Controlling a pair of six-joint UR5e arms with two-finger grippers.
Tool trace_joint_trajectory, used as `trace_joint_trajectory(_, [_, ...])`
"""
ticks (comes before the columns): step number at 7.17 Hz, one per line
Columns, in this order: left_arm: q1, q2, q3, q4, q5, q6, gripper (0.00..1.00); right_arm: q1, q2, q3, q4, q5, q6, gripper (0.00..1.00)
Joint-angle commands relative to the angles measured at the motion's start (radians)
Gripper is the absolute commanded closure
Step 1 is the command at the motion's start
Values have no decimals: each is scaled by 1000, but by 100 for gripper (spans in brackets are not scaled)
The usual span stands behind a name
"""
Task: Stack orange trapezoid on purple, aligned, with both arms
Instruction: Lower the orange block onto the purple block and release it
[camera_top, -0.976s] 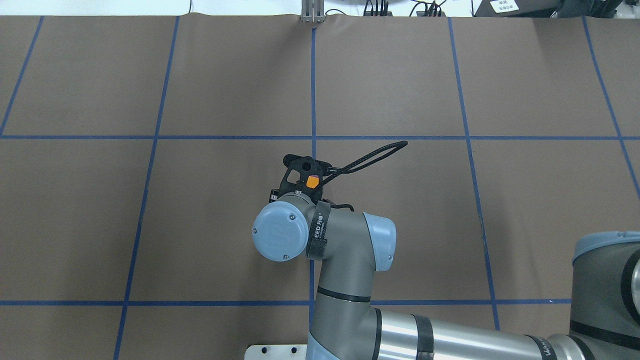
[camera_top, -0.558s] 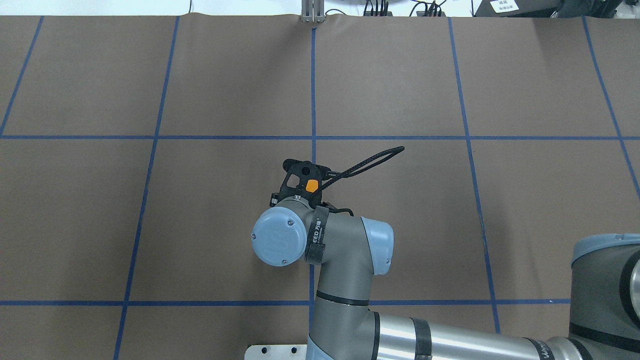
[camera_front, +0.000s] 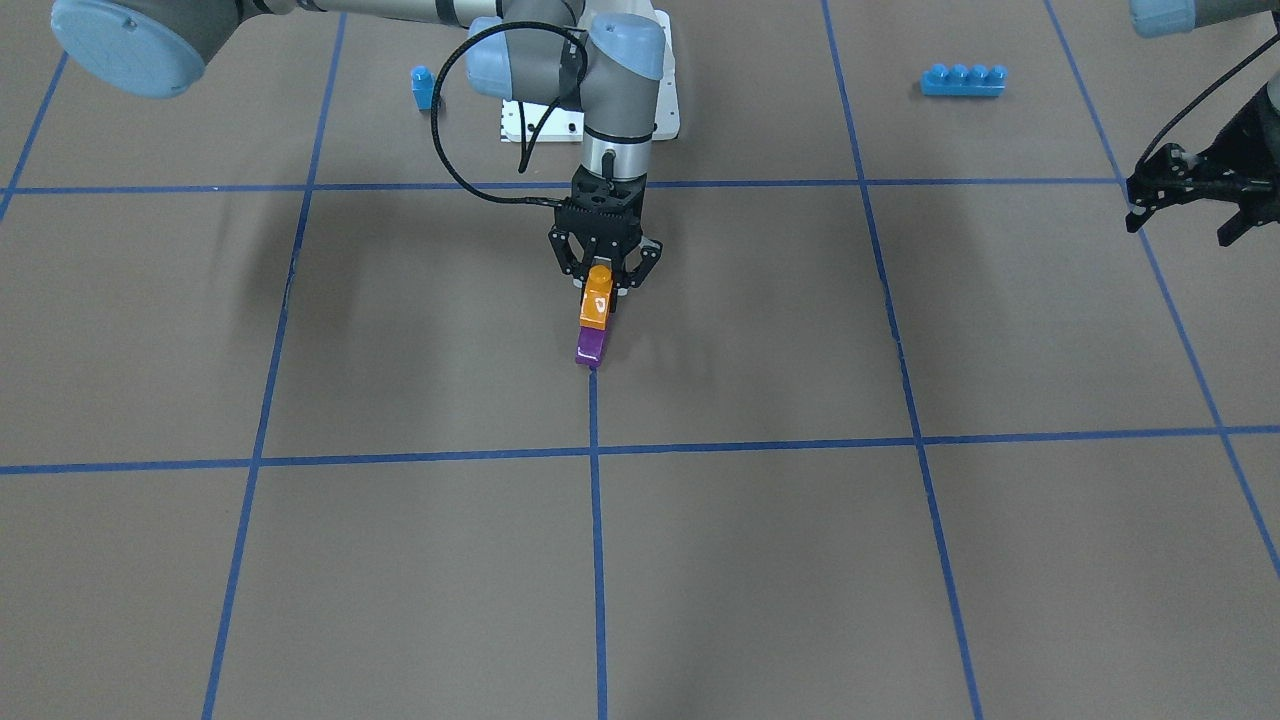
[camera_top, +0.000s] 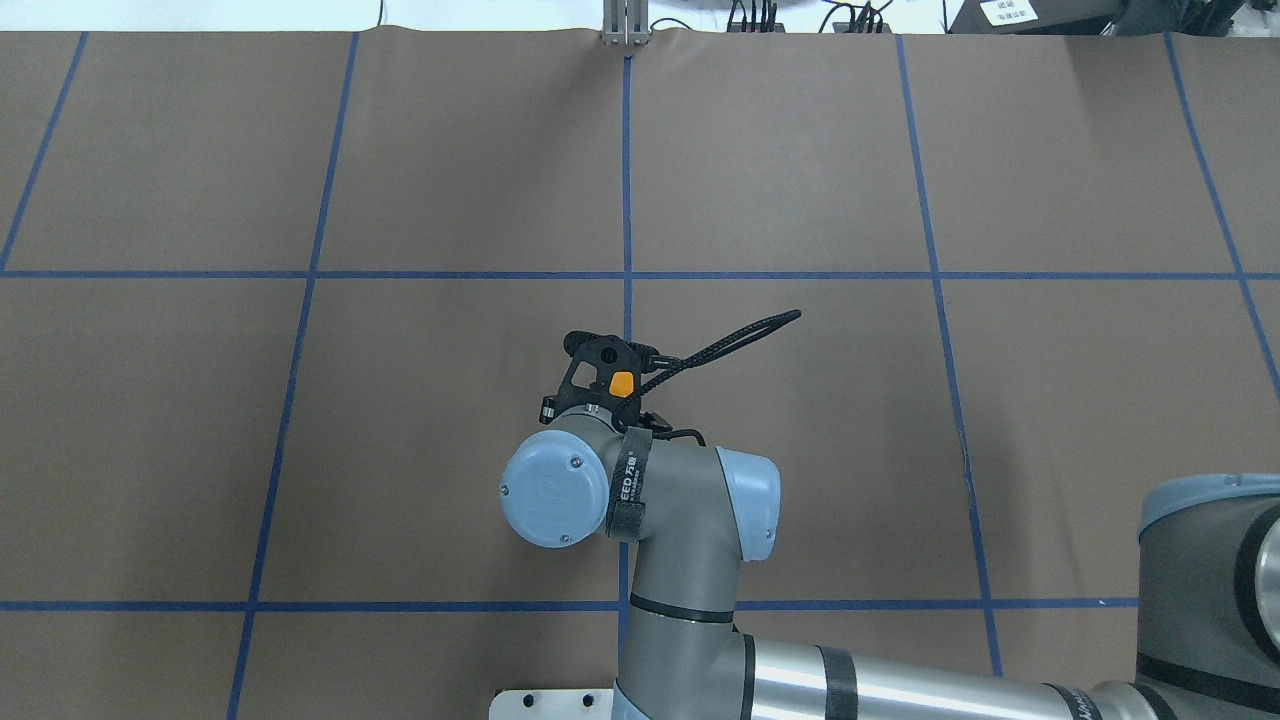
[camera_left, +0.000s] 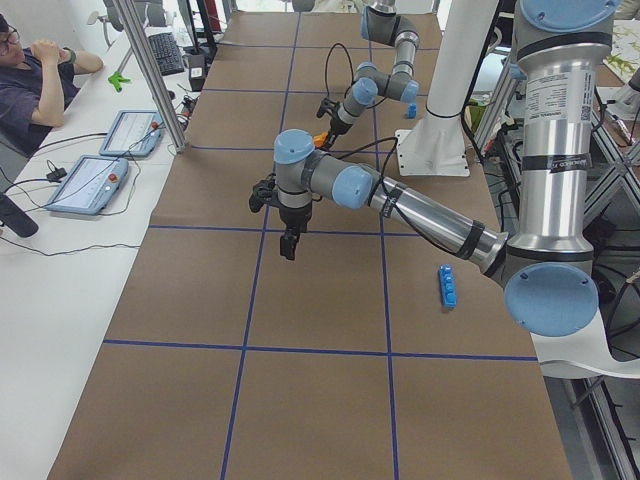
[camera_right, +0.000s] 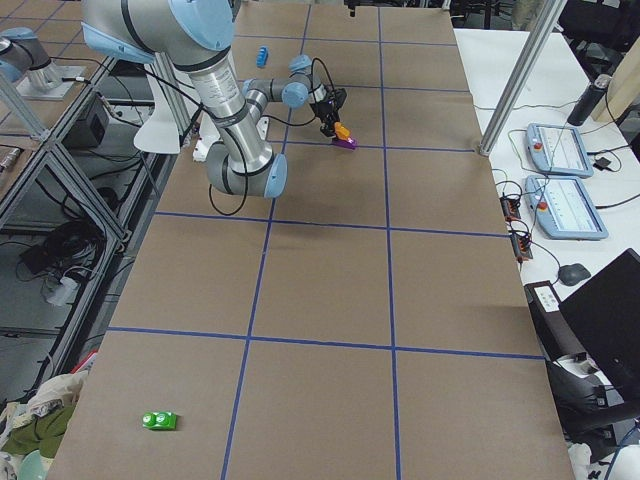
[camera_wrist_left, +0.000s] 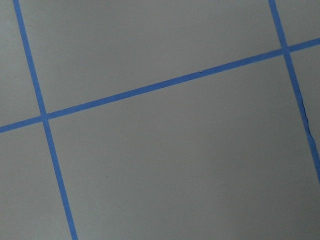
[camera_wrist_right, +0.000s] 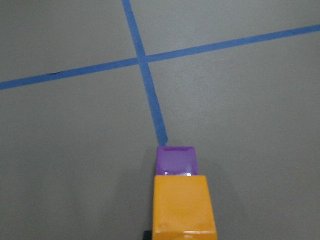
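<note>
1. Right gripper (camera_front: 598, 283): points down near the ctr of the brown paper-covered table (camera_front: 900, 550). It is clenched on the small glossy orange plastic trapezoid brick (camera_front: 596, 300), with fingers on either side of the brick's upper part.
2. Orange trapezoid: sits directly above the small glossy purple plastic sloped brick (camera_front: 590, 346), touching it. Whether the stud is fully seated cannot be told.
3. Purple brick: rests on the table at a blue tape grid line (camera_front: 597, 420).
4. Left gripper (camera_left: 288, 238): hangs above bare table, well apart from the stack and holding nothing visible. It is wide open.
5. View differences:
   a. Overhead ext.: only an orange patch shows through the right gripper frame, and the purple brick is hidden. The black cable loop (camera_top: 740, 335) shows clearly.
   b. Front-facing ext.: shows both bricks as a column, orange over purple.
   c. Right wrist cam: orange is at the btm edge with purple just beyond it. The tape line ends at the purple brick.
   d. Left wrist cam: shows table and tape only.
   e. Ext. right: the only view showing a small green brick (camera_right: 159, 420), near the table's near end.
6. Other items: a small blue single-stud brick (camera_front: 423, 86) and a long blue four-stud brick (camera_front: 964, 80) lie near the robot side, well apart from the stack.
</note>
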Motion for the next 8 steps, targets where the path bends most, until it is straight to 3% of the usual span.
trace_joint_trajectory(1, [0, -1, -1, 0, 0, 1, 0, -1, 0, -6, 3, 0, -2, 100])
trace_joint_trajectory(2, [0, -1, -1, 0, 0, 1, 0, -1, 0, -6, 1, 0, -15, 69])
trace_joint_trajectory(3, [0, 1, -1, 0, 0, 1, 0, -1, 0, -3, 1, 2, -15, 1])
trace_joint_trajectory(7, [0, 1, -5, 0, -3, 1, 0, 1, 0, 24, -2, 19, -41, 0])
trace_joint_trajectory(8, [-2, 1, -10, 1, -5, 1, 0, 14, -17, 105, -25, 58, -70, 0])
